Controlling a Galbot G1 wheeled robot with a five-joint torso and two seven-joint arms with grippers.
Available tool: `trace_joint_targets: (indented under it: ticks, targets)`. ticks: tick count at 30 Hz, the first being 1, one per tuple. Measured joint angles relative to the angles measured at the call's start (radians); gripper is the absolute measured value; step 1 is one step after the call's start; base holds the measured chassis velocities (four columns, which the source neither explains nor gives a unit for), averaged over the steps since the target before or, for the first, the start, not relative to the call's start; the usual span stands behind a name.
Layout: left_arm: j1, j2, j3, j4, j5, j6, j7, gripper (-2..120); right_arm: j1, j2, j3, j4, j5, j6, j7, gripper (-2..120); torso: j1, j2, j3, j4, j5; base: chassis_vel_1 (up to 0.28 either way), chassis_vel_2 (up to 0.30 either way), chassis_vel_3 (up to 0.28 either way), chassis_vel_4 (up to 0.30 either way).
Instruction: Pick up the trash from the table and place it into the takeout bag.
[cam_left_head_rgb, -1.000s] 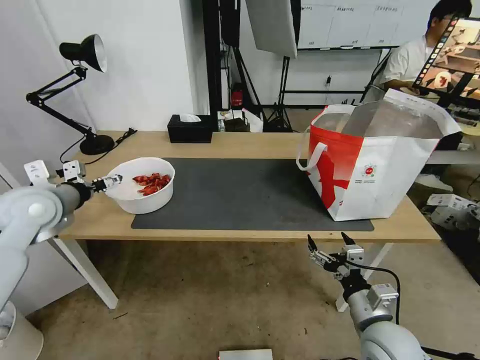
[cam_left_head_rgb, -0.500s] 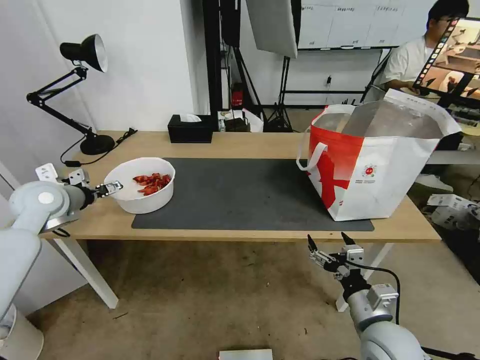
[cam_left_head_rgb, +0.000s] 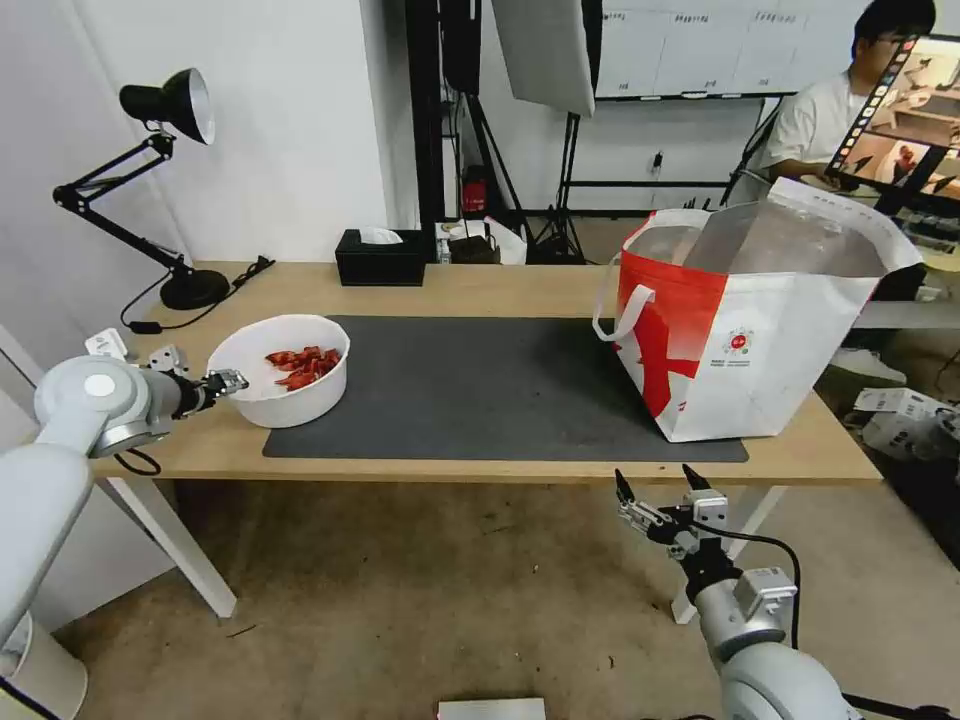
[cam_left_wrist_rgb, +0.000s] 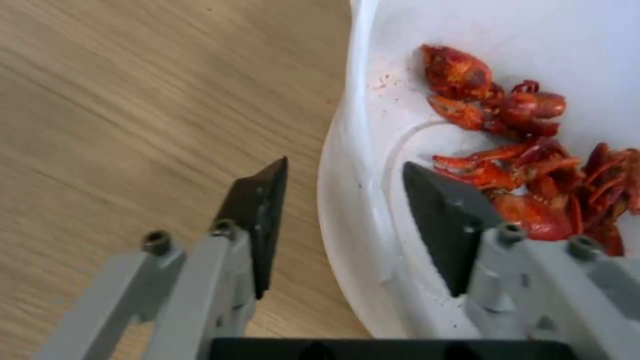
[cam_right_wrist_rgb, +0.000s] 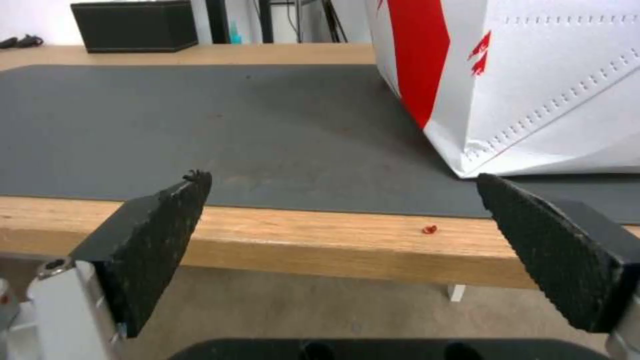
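One white bowl (cam_left_wrist_rgb: 373, 210) rim sits between the closing left gripper (cam_left_wrist_rgb: 343, 220) fingers.

White bowl (cam_left_head_rgb: 284, 371) of red scraps (cam_left_head_rgb: 304, 366) upright at mat's left edge; open bag (cam_left_head_rgb: 752, 325) upright on table (cam_left_head_rgb: 480, 285) right.

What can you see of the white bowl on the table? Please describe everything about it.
The white bowl is round, deep and smooth, probably plastic. It stands upright at the robot's left end of the table, partly on the dark grey mat, partly on bare wood. Inside lie red scraps that look like crayfish shells, with small red specks on the wall. The left gripper is closing and straddles the rim, one finger outside, one inside; whether the fingers touch the rim I cannot tell.
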Motion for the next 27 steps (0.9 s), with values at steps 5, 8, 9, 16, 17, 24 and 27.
trace_joint_targets:
  ticks: [5,8,9,16,17,24,27]
  targets:
    - [0.017,0.0,-0.01,-0.015,0.002,-0.015,0.006,25,0.0,0.0,0.0,0.0,0.0,0.0,0.0,100,0.0,0.0,0.0,0.0,0.0,0.0,0.0,0.0,0.0]
    - [0.022,0.0,-0.012,-0.019,0.002,-0.023,0.016,15,0.0,0.0,0.0,0.0,0.0,0.0,0.0,100,0.0,0.0,0.0,0.0,0.0,0.0,0.0,0.0,0.0]
    - [0.025,0.0,-0.014,-0.021,0.002,-0.024,0.021,10,0.0,0.0,0.0,0.0,0.0,0.0,0.0,100,0.0,0.0,0.0,0.0,-0.0001,0.0,0.0,0.0,0.0]
    - [0.039,0.001,-0.021,-0.06,0.079,-0.044,0.051,0,0.0,0.0,0.0,0.0,0.0,0.0,0.0,100,0.0,0.0,0.0,0.0001,-0.0003,0.0,0.0,0.0,0.0]
    - [0.041,0.005,-0.022,-0.083,0.118,-0.057,0.071,0,0.0,0.0,0.0,0.0,0.0,0.0,0.0,100,0.0,0.0,0.0,0.0002,-0.0004,0.0,0.0,0.0,0.0]
    - [-0.035,0.013,0.033,-0.223,0.175,-0.119,0.116,0,0.0,0.0,0.0,0.0,0.0,0.0,0.0,100,0.0,0.0,0.0,0.0001,0.0003,0.0,0.0,0.0,0.0]
    - [-0.096,0.009,0.087,-0.271,0.174,-0.15,0.14,0,0.0,0.0,0.0,0.0,0.0,0.0,0.0,100,0.0,0.0,0.0,0.0001,-0.0001,0.0,0.0,0.0,0.0]
